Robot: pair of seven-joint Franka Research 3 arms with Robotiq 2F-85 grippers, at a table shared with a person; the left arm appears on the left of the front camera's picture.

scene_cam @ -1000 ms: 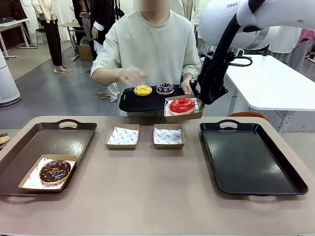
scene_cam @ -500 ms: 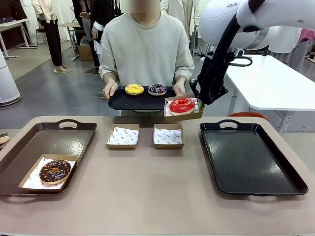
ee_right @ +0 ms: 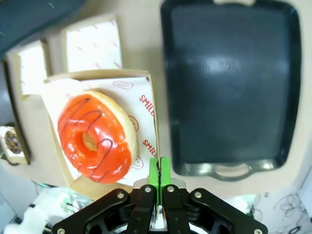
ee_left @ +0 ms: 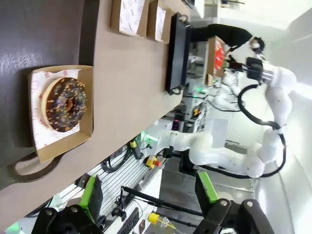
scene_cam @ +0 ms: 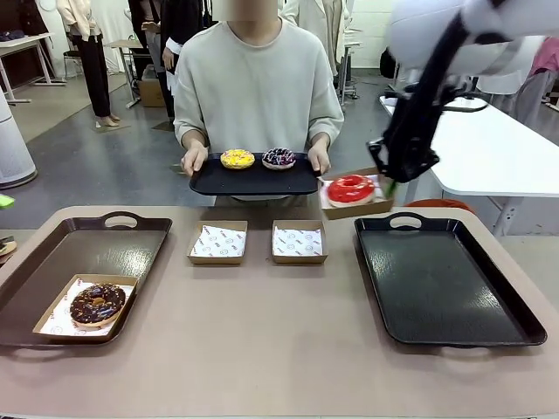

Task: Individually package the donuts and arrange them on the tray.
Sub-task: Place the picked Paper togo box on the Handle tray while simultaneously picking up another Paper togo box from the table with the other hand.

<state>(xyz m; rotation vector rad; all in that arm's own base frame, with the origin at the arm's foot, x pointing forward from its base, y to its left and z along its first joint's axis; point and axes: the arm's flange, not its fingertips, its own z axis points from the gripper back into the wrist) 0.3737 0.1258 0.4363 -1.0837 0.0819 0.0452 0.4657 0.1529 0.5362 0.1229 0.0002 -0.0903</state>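
Fingers (ee_right: 154, 171) of the right gripper (scene_cam: 389, 182) are clamped on one thin rim of the box (scene_cam: 354, 209), with the red donut (scene_cam: 350, 188) inside, in the air by the far left corner of the right tray (scene_cam: 445, 279). Held by a single edge like that, I'd worry the box sags or twists and the donut slides out. The left gripper (ee_left: 147, 192) hangs spread open

The beige tabletop (scene_cam: 262, 349) carries a brown handled tray (scene_cam: 96, 249) at its left edge and a black handled tray (scene_cam: 445, 279) at its right edge. Between them, near the far edge, two small paper-lined cardboard boxes sit side by side, the left box (scene_cam: 217, 242) apart from the right box (scene_cam: 299, 242).
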